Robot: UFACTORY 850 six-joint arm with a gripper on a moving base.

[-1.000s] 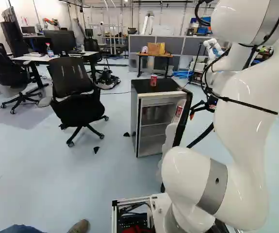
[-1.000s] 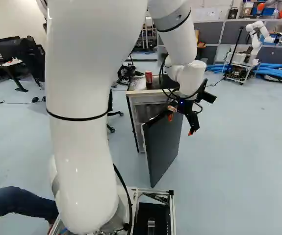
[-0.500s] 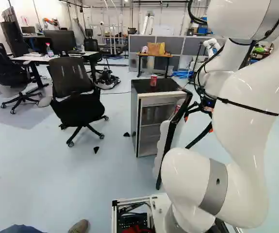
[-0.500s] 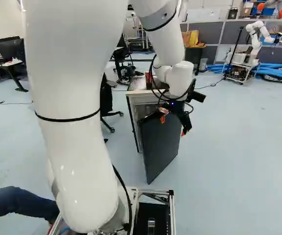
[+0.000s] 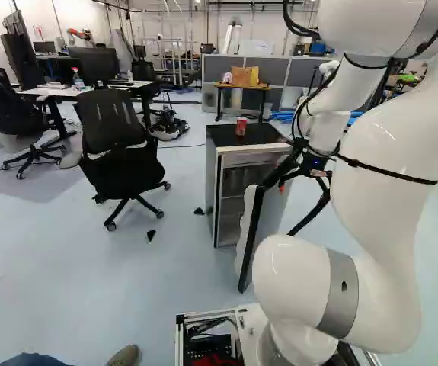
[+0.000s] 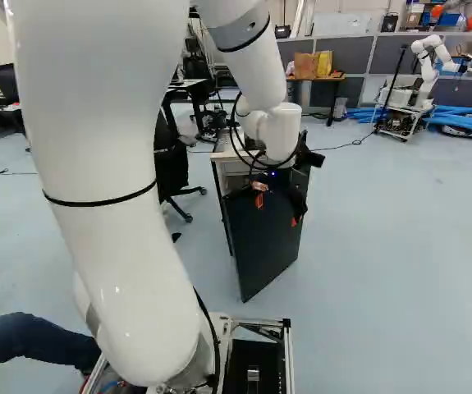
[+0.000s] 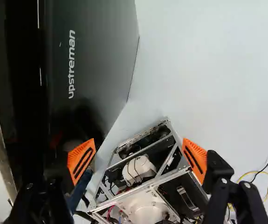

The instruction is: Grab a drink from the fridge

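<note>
The small fridge (image 5: pixel 212 183) stands ahead with its door (image 6: pixel 260 238) partly open; pale shelves line the door's inner side. A red can (image 5: pixel 241 126) is on the fridge's top. Behind the dark glare and frame, the contents inside cannot be made out clearly. My gripper (image 6: pixel 277 211) is at the outer face of the door, near its top. In the wrist view the gripper (image 7: pixel 138 157) has its fingers wide apart with nothing between them; one overlaps the dark door panel (image 7: pixel 96 51). Whether it touches the door cannot be told.
A black office chair (image 5: pixel 119 145) stands left of the fridge in the left base view. Another robot (image 6: pixel 433 61) is at the back right of the right base view. Under the gripper, the wrist view shows my base's metal frame (image 7: pixel 145 186). A person's leg (image 6: pixel 34 338) is beside the base.
My arm and gripper have moved left in both base views. The door has swung partway toward the fridge along with them. The base has stayed put, and the fingers remain open.
</note>
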